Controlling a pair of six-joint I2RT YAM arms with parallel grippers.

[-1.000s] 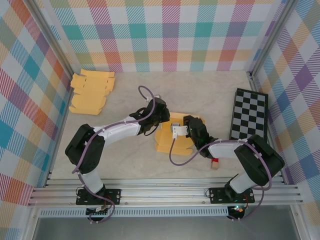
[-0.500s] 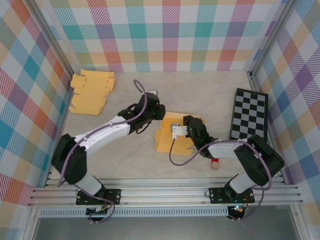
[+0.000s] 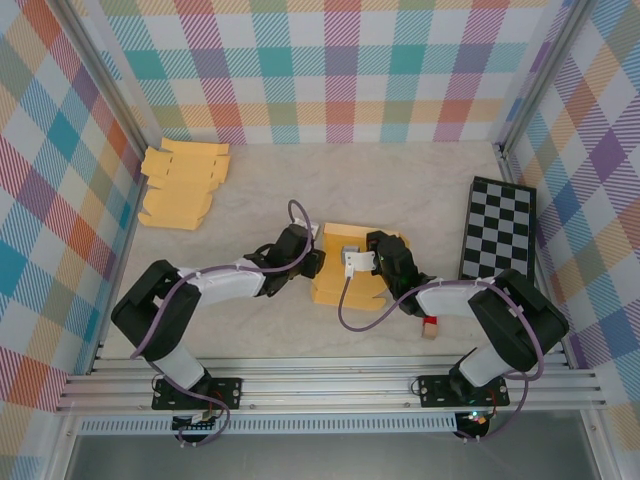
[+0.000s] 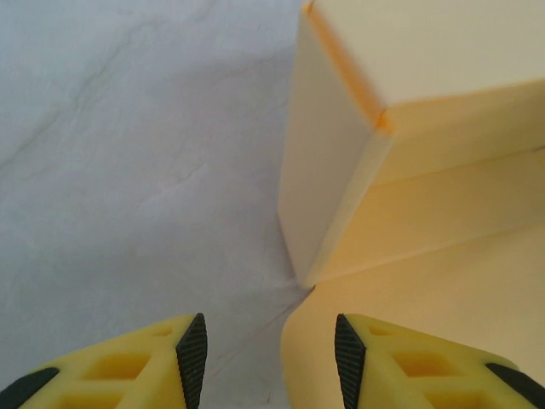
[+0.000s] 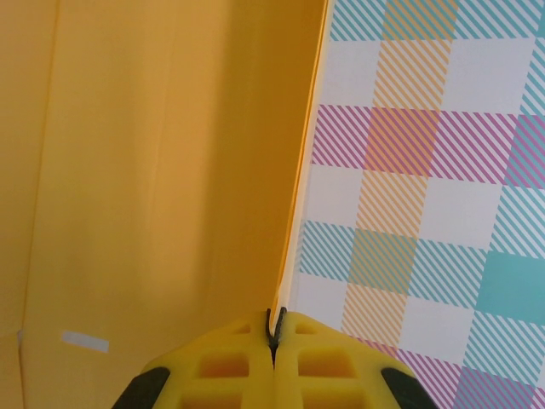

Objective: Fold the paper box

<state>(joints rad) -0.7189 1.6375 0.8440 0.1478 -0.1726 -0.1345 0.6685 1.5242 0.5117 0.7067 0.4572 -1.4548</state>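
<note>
The orange paper box (image 3: 340, 285) lies partly folded at the middle of the table. My left gripper (image 3: 314, 263) sits low at its left edge, open. In the left wrist view one raised flap of the box (image 4: 328, 179) stands ahead, and a flat panel (image 4: 426, 281) reaches in under the right fingertip (image 4: 347, 358); nothing is gripped between the left gripper (image 4: 269, 362) jaws. My right gripper (image 3: 372, 252) is at the box's upper right part. In the right wrist view the right gripper (image 5: 277, 325) is shut on the thin edge of an upright box wall (image 5: 170, 170).
A stack of flat orange box blanks (image 3: 181, 183) lies at the back left. A black-and-white chequered board (image 3: 497, 228) lies along the right wall. A small wooden block (image 3: 431, 327) sits near the right arm. Plaid walls enclose the table.
My left gripper let go at the box's upper left, lifted away, then came down lower at the box's left edge with its jaws wider. The right gripper has held still.
</note>
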